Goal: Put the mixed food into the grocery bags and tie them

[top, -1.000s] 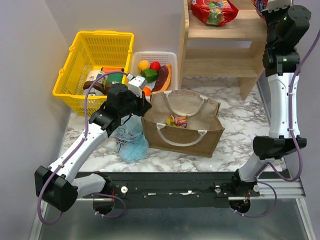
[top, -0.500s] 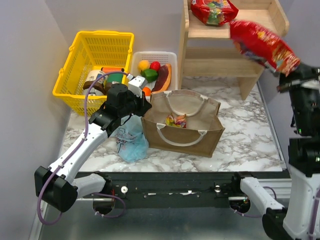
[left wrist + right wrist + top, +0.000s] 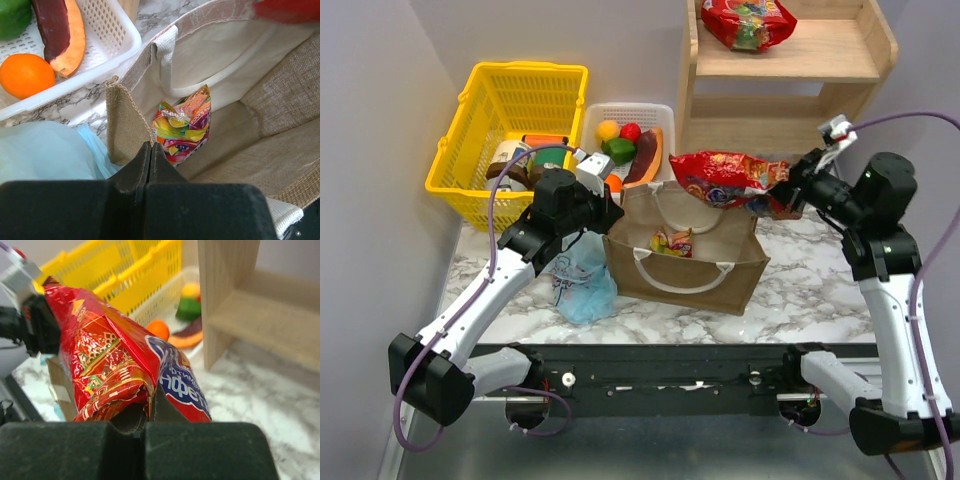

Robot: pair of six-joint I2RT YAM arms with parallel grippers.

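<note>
The tan-brown grocery bag (image 3: 680, 280) stands open mid-table, with a small colourful packet (image 3: 673, 241) on its floor. My left gripper (image 3: 603, 215) is shut on the bag's left rim corner (image 3: 120, 125), jaws pressed together in the left wrist view (image 3: 150, 146). My right gripper (image 3: 788, 195) is shut on a shiny red snack packet (image 3: 725, 178), which hangs over the bag's far rim and fills the right wrist view (image 3: 115, 355). The light-blue bag (image 3: 582, 275) lies crumpled left of the brown one. Another red packet (image 3: 748, 22) lies on the shelf.
A yellow mesh basket (image 3: 480, 110) with jars stands at back left. Beside it a white slotted tray (image 3: 655, 112) holds yellow, red, green and orange produce and a purple-orange wedge (image 3: 646, 158). A wooden shelf unit (image 3: 790, 80) rises at back right.
My right arm has swung down from the shelf, carrying the red packet leftwards to above the brown bag. The left arm has stayed where it was.
</note>
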